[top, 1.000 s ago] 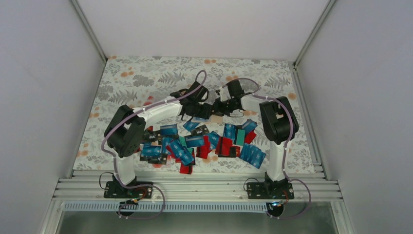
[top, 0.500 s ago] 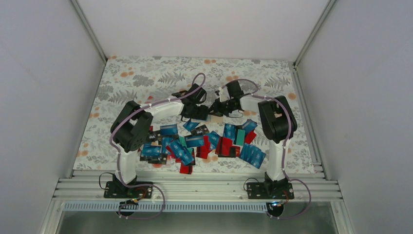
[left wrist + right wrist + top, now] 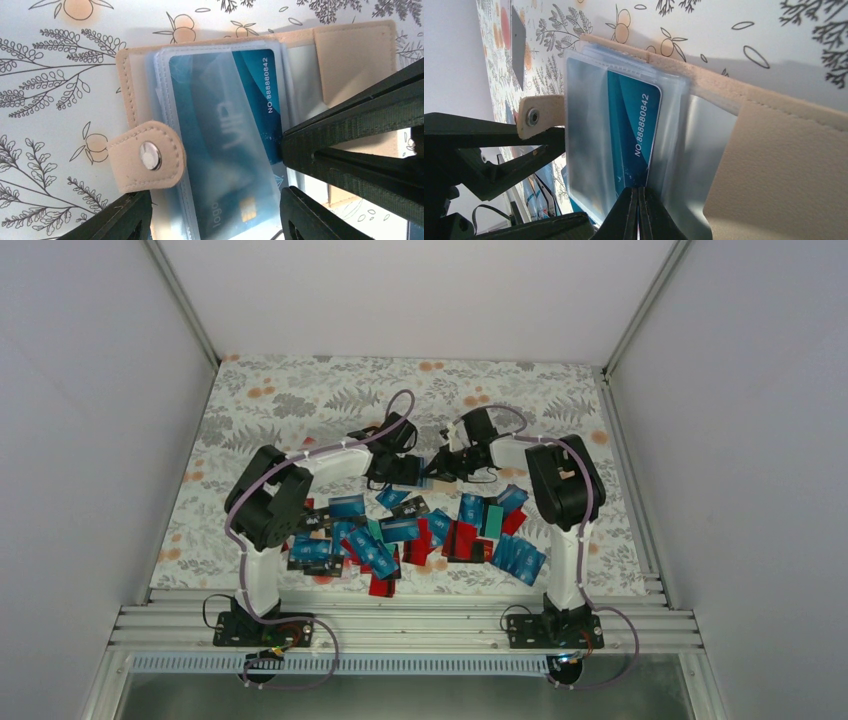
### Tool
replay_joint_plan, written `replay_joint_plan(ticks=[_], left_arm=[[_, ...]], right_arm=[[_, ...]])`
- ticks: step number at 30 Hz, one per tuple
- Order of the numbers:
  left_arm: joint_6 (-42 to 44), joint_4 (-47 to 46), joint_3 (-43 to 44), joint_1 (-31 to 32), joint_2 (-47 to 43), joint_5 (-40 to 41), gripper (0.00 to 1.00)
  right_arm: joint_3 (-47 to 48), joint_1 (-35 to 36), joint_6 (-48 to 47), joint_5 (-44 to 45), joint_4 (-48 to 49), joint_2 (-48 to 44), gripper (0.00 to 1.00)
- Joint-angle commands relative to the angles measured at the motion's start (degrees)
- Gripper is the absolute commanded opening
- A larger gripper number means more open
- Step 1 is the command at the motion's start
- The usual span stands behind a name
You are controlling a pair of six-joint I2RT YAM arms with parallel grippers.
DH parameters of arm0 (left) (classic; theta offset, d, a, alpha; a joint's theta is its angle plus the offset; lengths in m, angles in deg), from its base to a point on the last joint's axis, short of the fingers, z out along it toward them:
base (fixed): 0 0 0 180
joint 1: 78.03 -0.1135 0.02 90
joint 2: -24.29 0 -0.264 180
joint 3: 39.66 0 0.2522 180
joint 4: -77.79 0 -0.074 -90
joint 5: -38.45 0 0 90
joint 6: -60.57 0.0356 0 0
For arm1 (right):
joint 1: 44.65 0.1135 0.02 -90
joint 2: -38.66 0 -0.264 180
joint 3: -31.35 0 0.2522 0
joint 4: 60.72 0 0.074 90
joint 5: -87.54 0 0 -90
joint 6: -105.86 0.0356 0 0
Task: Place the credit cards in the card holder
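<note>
One blue credit card sits mostly inside a clear sleeve of the opened beige card holder on the floral bench. The right claw is clenched on the card's exposed edge. The left claw, released, straddles the holder beside its snap tab. Loose credit cards lie near the holder.

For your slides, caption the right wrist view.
Right gripper pinches a blue card inside the open beige card holder.

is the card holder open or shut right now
Open. The card holder lies spread flat, its snap tab unfastened and the clear sleeves exposed, a blue card showing in one.
</note>
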Motion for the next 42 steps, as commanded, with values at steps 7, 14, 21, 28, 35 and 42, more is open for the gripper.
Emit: replay_joint_plan(ticks=[7, 14, 21, 28, 35, 42], left_arm=[[0.23, -2.29, 0.08, -0.21, -0.9, -1.86, 0.61], [0.0, -2.29, 0.18, -0.21, -1.27, -2.65, 0.58], [-0.13, -2.78, 0.18, -0.2, -1.13, -3.84, 0.57], [-0.24, -3.26, 0.37, -0.21, -1.32, -4.99, 0.57], [-0.41, -3.76, 0.54, -0.21, -1.66, -5.92, 0.5], [-0.48, -3.72, 1.37, -0.08, -1.73, -6.1, 0.44]], right_arm=[[0.73, 0.74, -0.19, 3.66, -1.18, 2.99, 0.04], [0.8, 0.83, -0.24, 3.75, -1.39, 3.51, 0.04], [0.85, 0.83, -0.18, 3.56, -1.46, 3.67, 0.04], [0.91, 0.83, -0.04, 3.38, -1.46, 3.78, 0.04], [0.85, 0.83, 0.02, 3.22, -1.47, 3.54, 0.05], [0.83, 0.83, 0.11, 3.31, -1.7, 2.53, 0.05]])
